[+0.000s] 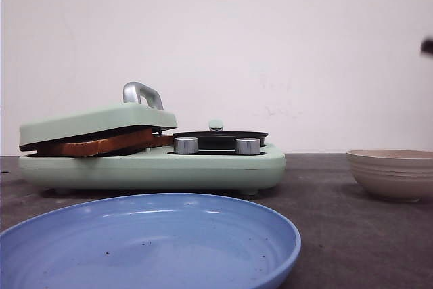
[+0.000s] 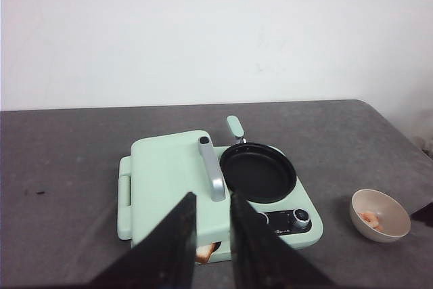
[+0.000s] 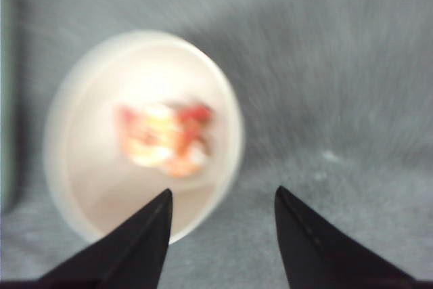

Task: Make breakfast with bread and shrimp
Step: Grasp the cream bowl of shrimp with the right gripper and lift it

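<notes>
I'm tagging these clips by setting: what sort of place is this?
Probably a lab tabletop staged as a breakfast kitchen, not a real one. A mint breakfast maker with bread under its lid sits on a bare grey table before a blank white wall, with a shrimp bowl and a blue plate.

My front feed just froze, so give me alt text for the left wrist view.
A mint-green breakfast maker sits on a dark grey table, its sandwich lid closed by a silver handle with a corner of bread peeking out, and an empty black pan beside it. A beige bowl holding shrimp stands apart. The left gripper hovers above, fingers slightly apart.
</notes>
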Controlling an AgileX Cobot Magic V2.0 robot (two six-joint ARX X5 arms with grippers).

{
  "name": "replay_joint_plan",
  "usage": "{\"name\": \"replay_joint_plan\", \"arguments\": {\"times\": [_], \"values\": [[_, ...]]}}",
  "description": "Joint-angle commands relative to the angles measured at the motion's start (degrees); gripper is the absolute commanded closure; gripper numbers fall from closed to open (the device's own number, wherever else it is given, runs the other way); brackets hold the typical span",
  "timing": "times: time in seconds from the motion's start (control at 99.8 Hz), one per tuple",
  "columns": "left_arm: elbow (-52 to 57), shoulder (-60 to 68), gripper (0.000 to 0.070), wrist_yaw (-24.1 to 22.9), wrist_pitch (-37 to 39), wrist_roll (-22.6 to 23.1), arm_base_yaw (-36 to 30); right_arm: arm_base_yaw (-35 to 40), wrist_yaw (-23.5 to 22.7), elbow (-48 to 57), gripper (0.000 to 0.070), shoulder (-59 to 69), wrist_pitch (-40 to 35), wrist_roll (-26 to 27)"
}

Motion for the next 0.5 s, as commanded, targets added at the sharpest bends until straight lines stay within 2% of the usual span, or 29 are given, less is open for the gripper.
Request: {"name": "replay_joint_plan", "arguments": {"times": [0.0,0.06,0.21,0.371,0.491], "values": [[0.74,0.33,0.0689,-0.13,0.63,0.61,-0.35,-0.13,-2.34,1.07,0.0401,3.28,2.27,1.79],[0.74,0.33,0.0690,-0.13,0.66,0.70,-0.57,-0.11,-3.56,1.07,0.0401,5.77,4.02,3.30],[0.70,0.35,0.0690,-0.13,0.61,0.70,-0.92,-0.11,-3.23,1.07,0.0411,10.14,7.67,6.38],[0.70,0.35,0.0689,-0.13,0.20,0.72,-0.94,-0.17,-2.40,1.07,0.0475,12.98,10.71,8.44],[0.70,0.35,0.0689,-0.13,-0.37,0.79,-0.94,-0.17,-2.08,1.07,0.0556,14.47,12.57,9.68]]}}
